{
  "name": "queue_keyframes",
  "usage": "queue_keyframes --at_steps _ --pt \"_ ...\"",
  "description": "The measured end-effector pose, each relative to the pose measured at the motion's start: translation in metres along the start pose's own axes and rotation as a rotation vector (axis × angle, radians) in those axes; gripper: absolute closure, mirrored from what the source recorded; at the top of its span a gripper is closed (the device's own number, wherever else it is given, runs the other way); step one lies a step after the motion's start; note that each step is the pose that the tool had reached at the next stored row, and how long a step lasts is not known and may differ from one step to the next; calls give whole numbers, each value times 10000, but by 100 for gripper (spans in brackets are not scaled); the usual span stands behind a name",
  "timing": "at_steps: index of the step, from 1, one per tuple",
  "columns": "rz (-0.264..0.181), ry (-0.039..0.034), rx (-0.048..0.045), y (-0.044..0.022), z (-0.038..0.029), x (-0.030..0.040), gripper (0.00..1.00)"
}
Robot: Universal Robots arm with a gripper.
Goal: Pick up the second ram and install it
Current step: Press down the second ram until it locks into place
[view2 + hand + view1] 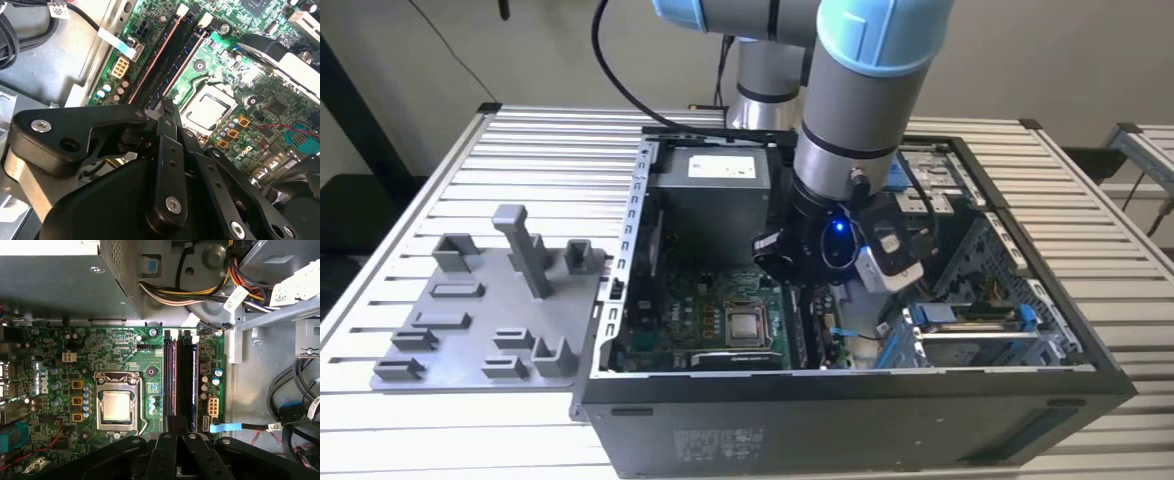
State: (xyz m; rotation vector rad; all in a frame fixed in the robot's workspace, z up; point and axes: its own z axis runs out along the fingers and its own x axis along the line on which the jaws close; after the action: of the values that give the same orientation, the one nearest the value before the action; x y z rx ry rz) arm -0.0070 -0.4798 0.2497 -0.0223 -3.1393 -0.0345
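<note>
RAM (170,385) stands in the slots (186,382) at frame centre, your gripper (176,434) closed thin at its near end, so I judge seating underway; next calls for straight, even pressing.

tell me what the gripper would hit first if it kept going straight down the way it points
Most likely the memory slots on the motherboard: the gripper sits right over their near end in both wrist views. How far above is unclear.
</note>
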Motion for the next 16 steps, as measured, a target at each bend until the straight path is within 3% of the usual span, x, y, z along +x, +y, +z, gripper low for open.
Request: queue_keyframes --at_steps 11,16 --pt "-5 6 -1 0 0 -1 89" --pt "-697 21 -1 0 -1 -1 89"
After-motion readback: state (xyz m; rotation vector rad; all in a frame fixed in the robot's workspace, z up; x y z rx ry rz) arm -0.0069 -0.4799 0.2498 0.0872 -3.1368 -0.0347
